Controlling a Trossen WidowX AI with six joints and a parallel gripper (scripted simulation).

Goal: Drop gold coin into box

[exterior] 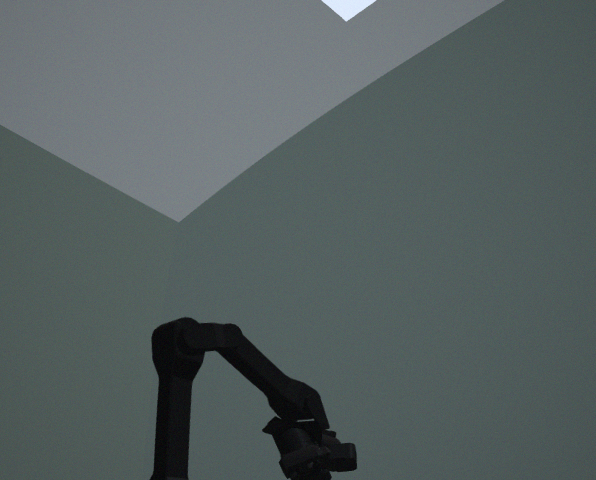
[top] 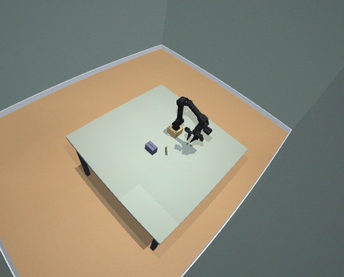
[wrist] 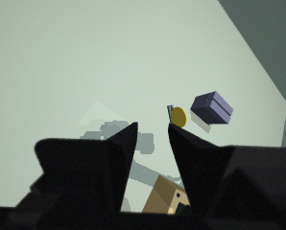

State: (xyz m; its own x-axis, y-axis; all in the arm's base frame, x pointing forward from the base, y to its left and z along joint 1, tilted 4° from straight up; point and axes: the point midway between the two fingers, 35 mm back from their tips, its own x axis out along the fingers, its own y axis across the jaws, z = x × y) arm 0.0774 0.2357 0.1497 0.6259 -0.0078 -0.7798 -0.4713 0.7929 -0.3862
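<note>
Checking top: gripper (top: 189, 141) (exterior: 311, 469) (wrist: 153, 126) partly open, nothing held, above pale desk (top: 115, 143) (wrist: 61, 67). Coin (top: 166, 148) (wrist: 179, 117) in holder (top: 165, 153) (wrist: 170, 112), box's (top: 150, 148) (wrist: 210, 107) 3 o'clock; tiny, detail poor. Tan floor (top: 47, 179), grey-green walls (top: 77, 36) (exterior: 417, 310).
Exterior: dark; fingers cut off at 6 o'clock, grey ceiling (exterior: 107, 103), bright patch (exterior: 347, 7) at 12.
Wrist: fingertip beside holder's low end in view; coin upright; box interior hidden.

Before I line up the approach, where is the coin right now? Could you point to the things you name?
In the wrist view, the coin (top: 166, 148) (wrist: 178, 117) stands in its holder (top: 165, 153) (wrist: 170, 112), right of centre, between the box (top: 150, 148) (wrist: 212, 107) and the gripper's fingertips.
</note>
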